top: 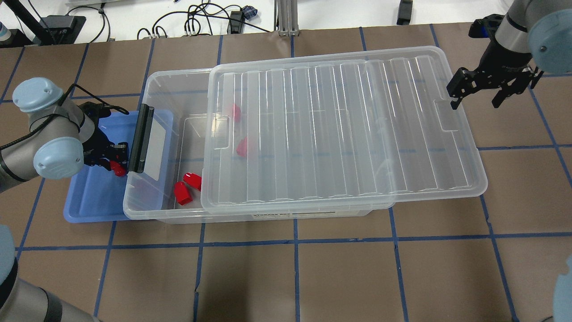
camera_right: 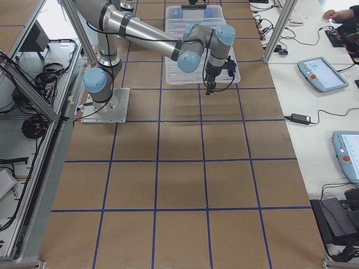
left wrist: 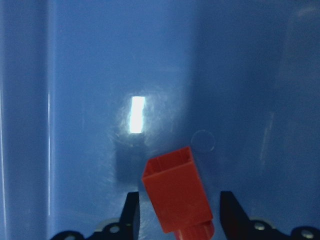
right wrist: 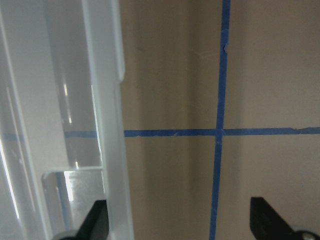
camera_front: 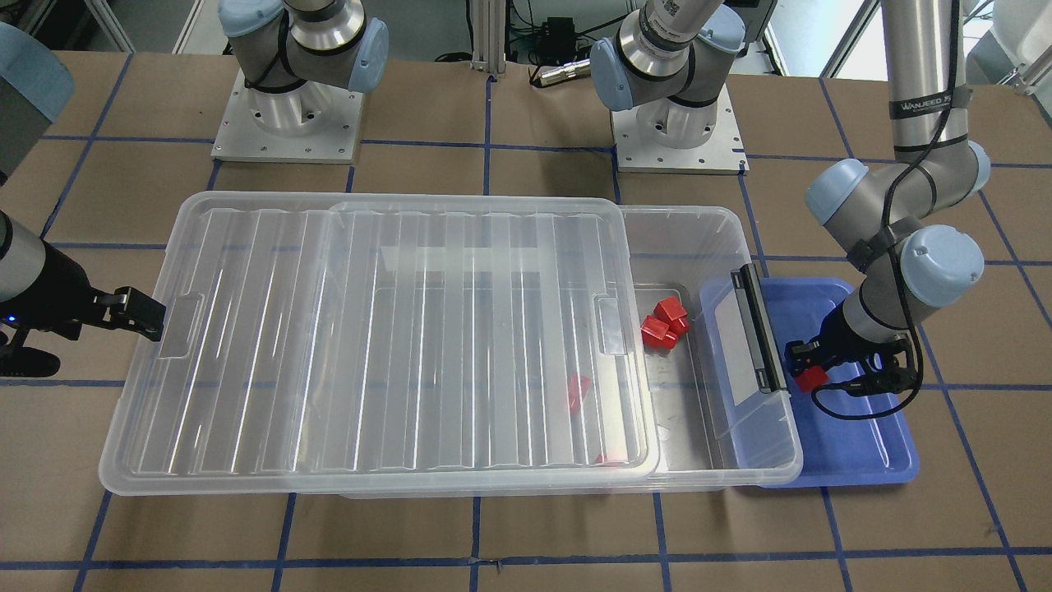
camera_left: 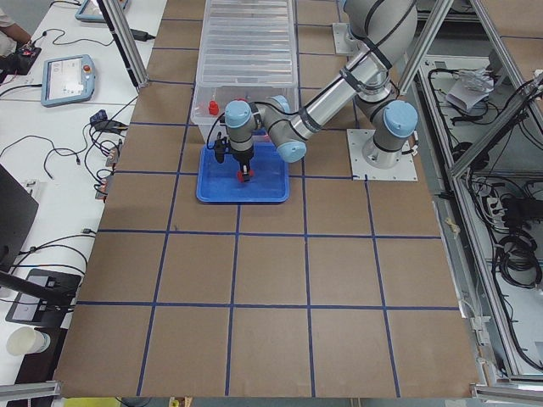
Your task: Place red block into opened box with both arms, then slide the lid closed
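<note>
My left gripper (left wrist: 180,212) is closing on a red block (left wrist: 175,190) just over the floor of the blue tray (top: 89,201), beside the box's black bar (top: 140,138). The clear box (top: 156,82) is uncovered only at that end. The ribbed lid (top: 339,134) covers the rest and overhangs the far end. Two red blocks (top: 187,185) lie in the uncovered part, and two more (top: 241,146) show through the lid. My right gripper (top: 476,98) stands open at the lid's outer short end, with the lid's edge (right wrist: 107,125) next to its left finger.
The blue tray (camera_front: 863,444) sits partly under the box's bar end. Brown table (top: 313,277) with blue tape lines lies in front of the box. Both arm bases (camera_front: 678,140) stand behind it. Tablets and cables lie on side benches.
</note>
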Robot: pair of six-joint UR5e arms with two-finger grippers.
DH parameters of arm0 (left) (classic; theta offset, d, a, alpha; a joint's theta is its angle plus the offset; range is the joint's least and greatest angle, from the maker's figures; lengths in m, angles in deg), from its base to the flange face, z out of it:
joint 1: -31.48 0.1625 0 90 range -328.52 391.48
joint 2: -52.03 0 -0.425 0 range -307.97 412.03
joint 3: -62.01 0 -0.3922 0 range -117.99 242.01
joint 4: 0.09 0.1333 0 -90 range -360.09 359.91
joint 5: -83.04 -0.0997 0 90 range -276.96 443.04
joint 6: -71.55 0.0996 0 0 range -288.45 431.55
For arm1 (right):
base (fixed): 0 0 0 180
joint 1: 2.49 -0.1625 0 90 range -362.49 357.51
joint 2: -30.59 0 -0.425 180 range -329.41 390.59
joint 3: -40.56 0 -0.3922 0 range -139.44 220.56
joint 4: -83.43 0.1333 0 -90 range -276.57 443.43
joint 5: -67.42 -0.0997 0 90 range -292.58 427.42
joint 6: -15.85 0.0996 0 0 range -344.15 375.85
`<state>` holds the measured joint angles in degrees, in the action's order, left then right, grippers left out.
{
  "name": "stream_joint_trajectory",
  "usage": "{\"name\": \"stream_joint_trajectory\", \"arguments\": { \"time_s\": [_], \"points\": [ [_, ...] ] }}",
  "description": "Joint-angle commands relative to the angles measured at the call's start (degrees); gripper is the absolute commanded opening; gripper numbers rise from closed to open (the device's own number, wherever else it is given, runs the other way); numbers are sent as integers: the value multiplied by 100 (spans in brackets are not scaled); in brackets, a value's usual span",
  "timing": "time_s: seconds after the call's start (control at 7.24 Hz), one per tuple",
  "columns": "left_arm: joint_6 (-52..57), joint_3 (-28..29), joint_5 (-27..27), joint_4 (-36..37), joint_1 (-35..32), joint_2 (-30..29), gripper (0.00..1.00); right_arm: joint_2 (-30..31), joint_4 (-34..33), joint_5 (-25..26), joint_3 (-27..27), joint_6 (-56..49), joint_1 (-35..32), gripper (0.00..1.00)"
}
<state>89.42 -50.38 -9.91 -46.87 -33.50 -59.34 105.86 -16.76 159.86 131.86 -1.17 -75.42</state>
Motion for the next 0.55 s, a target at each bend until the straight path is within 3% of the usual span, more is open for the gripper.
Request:
{"name": "stream_joint_trajectory", "arguments": {
  "time_s": [0.0,0.14,0.41],
  "points": [
    [7,155,-13,-33,-49,193,4,-12,-9,108,-16,-327,199,100],
    [32,678,5,-729,-110,422,4,-12,-10,108,-16,-494,287,100],
    [-2,2362,198,-3087,-355,800,4,-73,-1,248,-138,-583,349,100]
  ]
}}
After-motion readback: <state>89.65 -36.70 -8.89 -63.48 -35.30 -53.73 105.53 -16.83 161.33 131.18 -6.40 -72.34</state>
